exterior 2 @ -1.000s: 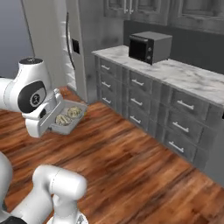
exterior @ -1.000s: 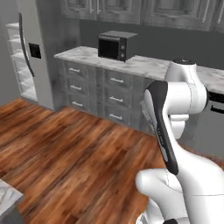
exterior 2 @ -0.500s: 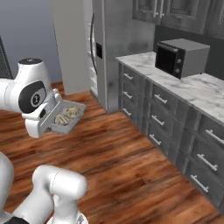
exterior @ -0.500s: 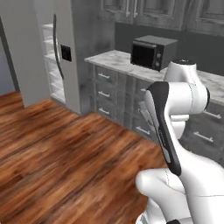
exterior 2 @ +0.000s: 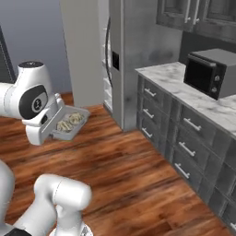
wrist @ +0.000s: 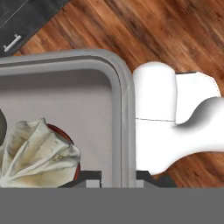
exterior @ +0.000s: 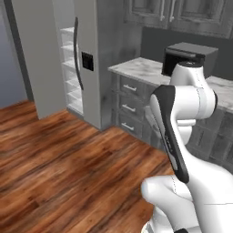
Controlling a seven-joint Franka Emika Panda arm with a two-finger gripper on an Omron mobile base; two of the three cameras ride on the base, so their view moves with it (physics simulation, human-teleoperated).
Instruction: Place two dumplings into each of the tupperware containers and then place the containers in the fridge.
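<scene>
My gripper [exterior 2: 54,127] is shut on the rim of a grey tupperware container [exterior 2: 83,113], holding it level above the wooden floor beside the arm. Pale dumplings [exterior 2: 69,122] lie inside it. In the hand view the container's rounded rim [wrist: 124,109] runs between my gripper's [wrist: 118,179] fingertips, and one folded dumpling [wrist: 35,153] lies at the lower left over a dark brown smear. The fridge [exterior 2: 92,50] stands ahead, tall and grey, with its door open and white shelves [exterior: 69,68] showing.
A marble counter [exterior 2: 203,103] over grey drawers [exterior 2: 184,150] runs to the right of the fridge, with a black microwave [exterior 2: 209,73] on it. Wall cabinets hang above. Open wooden floor [exterior: 59,159] lies between the base and the fridge.
The whole scene has shifted: the base has moved, so the fridge now looks nearer and more central and the counter sits further right. The container stays held the same way.
</scene>
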